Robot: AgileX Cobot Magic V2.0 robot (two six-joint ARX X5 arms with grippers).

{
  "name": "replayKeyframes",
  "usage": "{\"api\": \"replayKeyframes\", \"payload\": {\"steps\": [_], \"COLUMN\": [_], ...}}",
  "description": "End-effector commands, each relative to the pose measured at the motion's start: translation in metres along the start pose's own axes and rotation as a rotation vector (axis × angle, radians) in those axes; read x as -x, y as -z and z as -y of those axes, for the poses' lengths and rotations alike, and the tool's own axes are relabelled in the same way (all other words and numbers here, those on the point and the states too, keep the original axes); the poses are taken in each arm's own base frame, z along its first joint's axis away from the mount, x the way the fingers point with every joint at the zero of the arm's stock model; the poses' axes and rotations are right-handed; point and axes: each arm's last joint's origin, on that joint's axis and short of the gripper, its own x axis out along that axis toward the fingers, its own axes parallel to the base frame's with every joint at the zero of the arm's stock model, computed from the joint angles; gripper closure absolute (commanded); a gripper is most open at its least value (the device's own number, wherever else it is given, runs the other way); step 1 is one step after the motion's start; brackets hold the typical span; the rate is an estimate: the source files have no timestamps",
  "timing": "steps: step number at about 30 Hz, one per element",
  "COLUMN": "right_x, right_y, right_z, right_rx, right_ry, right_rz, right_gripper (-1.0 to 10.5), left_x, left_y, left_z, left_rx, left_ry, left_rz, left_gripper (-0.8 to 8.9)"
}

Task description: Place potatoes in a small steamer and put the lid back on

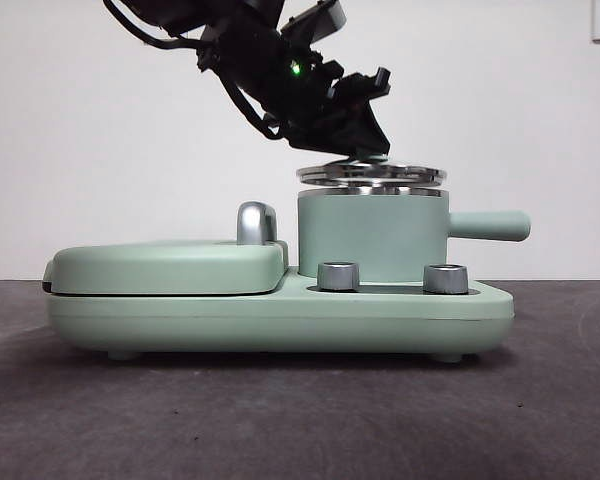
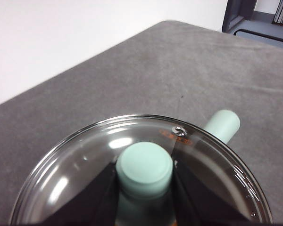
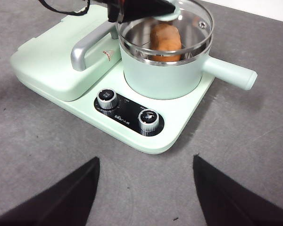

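The small steamer (image 1: 372,236) stands on the right of the mint-green base, its side handle (image 1: 490,225) pointing right. The orange-brown potato (image 3: 165,41) lies inside it, seen from above in the right wrist view. My left gripper (image 1: 370,150) comes down from the upper left and is shut on the lid's green knob (image 2: 144,167). It holds the glass lid (image 1: 372,174) slightly tilted, just above the steamer's steel rim. The lid (image 3: 198,23) covers most of the steamer's opening. My right gripper (image 3: 146,188) is open and empty, above the table in front of the appliance.
The flat hinged grill plate (image 1: 165,265) with a steel handle (image 1: 257,222) takes up the base's left half. Two steel dials (image 1: 339,276) (image 1: 445,278) sit on the base's front. Dark grey table surface (image 3: 254,141) surrounds the appliance.
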Motion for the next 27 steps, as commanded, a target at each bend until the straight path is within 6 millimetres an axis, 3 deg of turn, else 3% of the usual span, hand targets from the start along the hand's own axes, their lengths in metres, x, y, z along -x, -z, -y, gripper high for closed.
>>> {"api": "replayKeyframes", "payload": {"steps": [1, 18, 27], "right_x": [0.0010, 0.0010, 0.0010], "right_y": [-0.0020, -0.0019, -0.0019], "right_z": [-0.0004, -0.0004, -0.0004], "right_rx": [-0.003, -0.003, -0.003], "right_ry": [0.001, 0.001, 0.001], "right_rz": [0.011, 0.011, 0.011], "right_gripper": [6.4, 6.4, 6.4], "left_x": [-0.0074, -0.0070, -0.0070], "left_y": [-0.0070, -0.0056, -0.0051], "left_z": [0.0016, -0.0023, -0.0021], "left_rx": [-0.022, -0.022, -0.017], "left_ry": [0.004, -0.003, -0.002], "left_rz": [0.044, 0.039, 0.033], "left_gripper": [7.99, 7.87, 5.22]}}
